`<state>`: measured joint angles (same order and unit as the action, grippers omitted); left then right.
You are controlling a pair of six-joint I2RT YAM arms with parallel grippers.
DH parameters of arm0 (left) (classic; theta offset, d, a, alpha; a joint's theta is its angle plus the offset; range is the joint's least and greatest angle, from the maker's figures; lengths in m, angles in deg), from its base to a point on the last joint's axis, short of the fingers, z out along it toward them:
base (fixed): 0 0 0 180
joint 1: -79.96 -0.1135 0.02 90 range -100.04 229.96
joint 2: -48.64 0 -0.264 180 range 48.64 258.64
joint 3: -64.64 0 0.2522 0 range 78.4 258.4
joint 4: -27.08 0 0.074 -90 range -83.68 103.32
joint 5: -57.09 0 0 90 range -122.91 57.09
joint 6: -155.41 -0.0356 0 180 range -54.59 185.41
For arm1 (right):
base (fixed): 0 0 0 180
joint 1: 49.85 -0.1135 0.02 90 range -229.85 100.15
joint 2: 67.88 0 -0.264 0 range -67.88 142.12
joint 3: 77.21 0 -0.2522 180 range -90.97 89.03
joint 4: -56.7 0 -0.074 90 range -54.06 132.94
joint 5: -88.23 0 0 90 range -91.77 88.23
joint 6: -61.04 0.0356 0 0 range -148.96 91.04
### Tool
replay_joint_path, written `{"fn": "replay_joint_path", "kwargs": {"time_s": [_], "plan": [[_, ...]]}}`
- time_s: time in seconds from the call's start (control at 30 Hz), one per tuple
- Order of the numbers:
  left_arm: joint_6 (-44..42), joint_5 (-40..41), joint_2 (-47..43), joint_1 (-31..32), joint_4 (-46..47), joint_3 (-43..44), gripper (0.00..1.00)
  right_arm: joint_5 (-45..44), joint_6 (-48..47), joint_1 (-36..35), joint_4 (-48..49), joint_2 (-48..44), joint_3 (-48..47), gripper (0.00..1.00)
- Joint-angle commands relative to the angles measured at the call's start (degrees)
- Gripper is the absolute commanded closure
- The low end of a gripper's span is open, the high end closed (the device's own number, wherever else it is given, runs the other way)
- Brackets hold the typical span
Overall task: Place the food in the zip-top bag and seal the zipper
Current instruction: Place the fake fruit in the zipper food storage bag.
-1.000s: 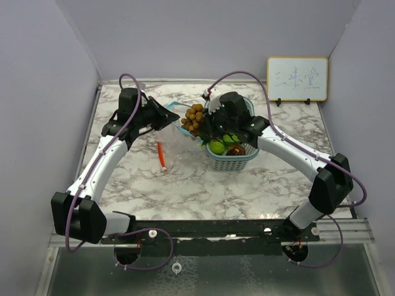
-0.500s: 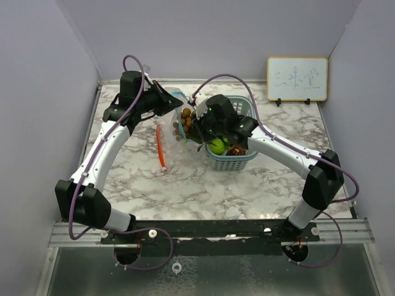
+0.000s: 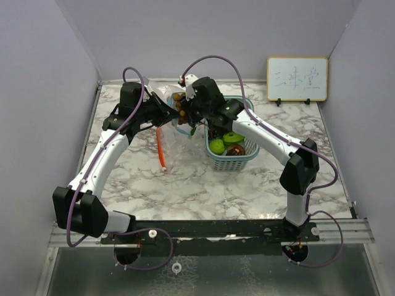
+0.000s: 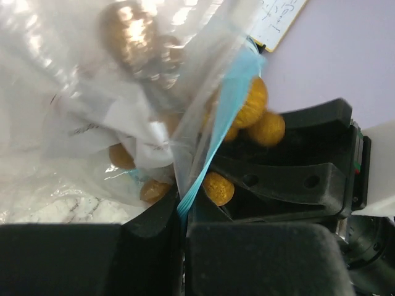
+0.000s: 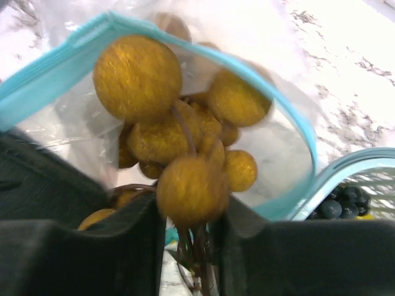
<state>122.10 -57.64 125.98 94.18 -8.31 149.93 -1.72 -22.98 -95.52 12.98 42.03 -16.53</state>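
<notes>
Swung left from the teal mesh basket (image 3: 231,163), the right gripper (image 5: 188,246) (opening around its stem) feeds a tan-brown toy berry cluster (image 5: 179,142) into the clear teal-zippered bag (image 5: 284,166), its rim pinched open by the left gripper (image 4: 184,229).

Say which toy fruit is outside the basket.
The tan-brown berry cluster, in the right claw at the zip-top bag mouth; the green fruit lies in the basket.

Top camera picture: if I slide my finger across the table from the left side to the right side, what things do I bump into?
left arm → thin orange-red piece → tan-brown berry cluster → teal mesh basket → small whiteboard
</notes>
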Motion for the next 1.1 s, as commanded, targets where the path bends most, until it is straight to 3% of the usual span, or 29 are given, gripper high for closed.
{"fn": "replay_joint_path", "kwargs": {"time_s": [0.0,0.07,0.2,0.37,0.5,0.7,1.07], "plan": [[-0.52,-2.05,-2.85,1.78,-0.08,1.78,1.0,0.37,1.25,-0.9,-0.87,0.27,-0.66,0.58],[-0.32,-0.87,-2.92,1.78,-0.92,1.29,1.0,1.79,0.73,-0.85,-0.85,-1.68,0.28,0.44],[1.18,1.17,-3.16,1.75,-0.95,-0.73,1.0,3.23,0.6,-0.87,0.04,-8.9,3.48,0.3],[1.85,2.25,-3.25,1.76,-0.12,-1.4,1.0,-1.6,2.26,-0.82,-0.13,-16.27,7.19,0.24],[2.12,1.44,-3.78,1.78,1.39,-1.35,1.0,-6.3,4.39,0.47,-1.59,-18.44,9.82,0.28],[2.56,-0.09,-4.77,1.71,2.94,-1.03,1.0,-3.72,6.57,3.79,0.65,-18.83,13.68,0.44],[4.1,-1.17,-5.71,1.78,5.02,-1.36,1.0,2.86,5.98,4.57,5.58,-19.0,21.11,0.51]]}}
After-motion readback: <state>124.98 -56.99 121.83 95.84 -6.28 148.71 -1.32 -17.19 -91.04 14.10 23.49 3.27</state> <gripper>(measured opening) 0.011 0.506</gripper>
